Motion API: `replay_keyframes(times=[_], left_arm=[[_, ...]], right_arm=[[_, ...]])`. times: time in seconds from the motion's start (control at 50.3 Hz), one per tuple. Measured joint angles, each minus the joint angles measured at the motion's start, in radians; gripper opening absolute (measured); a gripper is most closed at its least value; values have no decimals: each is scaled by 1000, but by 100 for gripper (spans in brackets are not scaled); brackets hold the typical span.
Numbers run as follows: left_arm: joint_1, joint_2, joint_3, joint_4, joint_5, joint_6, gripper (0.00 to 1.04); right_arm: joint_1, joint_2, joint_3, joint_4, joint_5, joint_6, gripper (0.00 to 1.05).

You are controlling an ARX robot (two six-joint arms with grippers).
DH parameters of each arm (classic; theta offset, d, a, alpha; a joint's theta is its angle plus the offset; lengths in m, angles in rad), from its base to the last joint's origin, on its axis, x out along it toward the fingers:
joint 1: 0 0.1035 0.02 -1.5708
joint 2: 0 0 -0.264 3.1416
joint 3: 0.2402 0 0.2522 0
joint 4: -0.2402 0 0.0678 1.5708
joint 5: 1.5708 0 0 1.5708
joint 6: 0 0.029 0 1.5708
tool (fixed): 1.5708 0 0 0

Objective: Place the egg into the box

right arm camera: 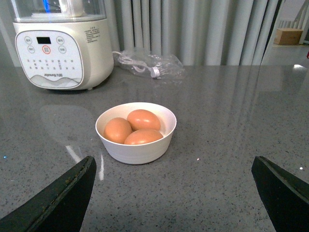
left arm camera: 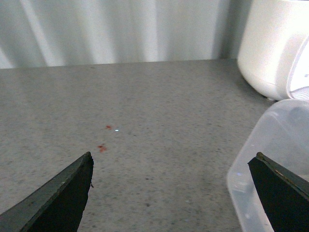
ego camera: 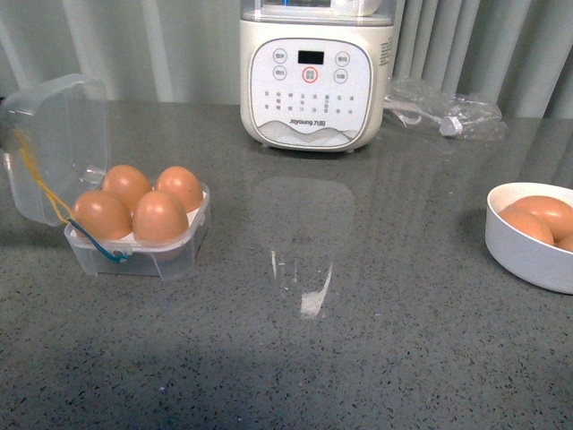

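Note:
The clear plastic box (ego camera: 134, 255) stands at the left of the table with its lid (ego camera: 58, 143) swung open and upright. Several orange-brown eggs (ego camera: 159, 218) sit in it, one in each slot. Yellow and blue loops hang at its front. Three more brown eggs (right arm camera: 143, 119) lie in a round white bowl (right arm camera: 137, 152), at the right edge of the front view (ego camera: 528, 255). My right gripper (right arm camera: 175, 159) is open and empty, just short of the bowl. My left gripper (left arm camera: 173, 157) is open and empty above bare table, with the clear lid (left arm camera: 270, 159) beside one finger. Neither gripper shows in the front view.
A cream kitchen appliance (ego camera: 318, 76) with a control panel stands at the back centre. A crumpled clear plastic bag (ego camera: 443, 112) with a cable lies to its right. Grey curtains hang behind the speckled grey table (ego camera: 358, 340).

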Motion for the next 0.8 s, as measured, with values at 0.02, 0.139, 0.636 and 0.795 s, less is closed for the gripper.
replay_keyframes(times=[0.02, 0.139, 0.636, 0.795], left_arm=[[-10, -4, 0, -11, 8, 0, 98], [-55, -36, -4, -48, 50, 10, 98], [5, -257, -10, -370, -110, -215, 98], [4, -256, -10, -372, -109, -219, 98]], right_arm=[[0, 0, 0, 0, 0, 0, 98], [0, 0, 0, 0, 0, 0, 98], [0, 0, 0, 0, -1, 0, 98], [0, 0, 0, 0, 0, 0, 98]])
